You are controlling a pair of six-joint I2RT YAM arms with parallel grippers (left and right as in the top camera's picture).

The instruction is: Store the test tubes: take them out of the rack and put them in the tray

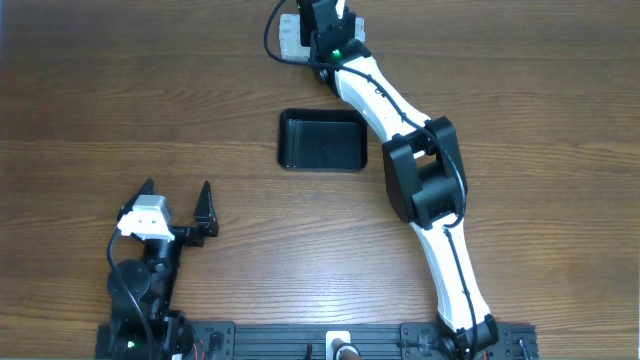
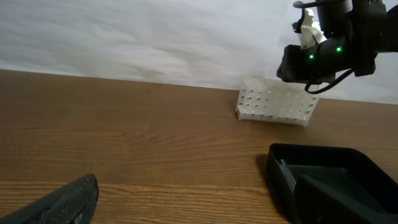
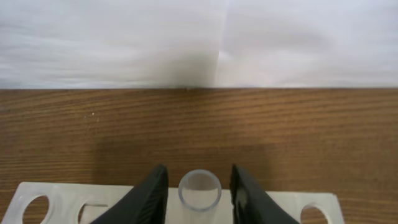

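**Fig. 1. Test-tube transfer, later pick in progress**

The white rack [image 1: 291, 36] stands at the middle of the table's [image 1: 100, 80] far edge. The black tray [image 1: 322, 140] lies near the table's centre, well apart from the rack. The right gripper [image 3: 199, 204] is poised over the rack. Its jaws straddle one clear test tube [image 3: 199, 186], which stands upright in its hole. A sliver of gap shows on either side of the tube's rim, so the jaws read as released rather than clamped. The left gripper [image 1: 177, 190] rests toward the near left corner, far from both rack and tray, its jaws spread wide and holding nothing.

Progress, as judged from these views: the task appears to be well under way. Clear tubes already lie along the tray's left side, as the left wrist view shows. What remains is to grip this tube, lift it clear, carry it to the tray and repeat for any others — the rack holes beside the jaws look vacant, and the count of tubes left cannot be told.
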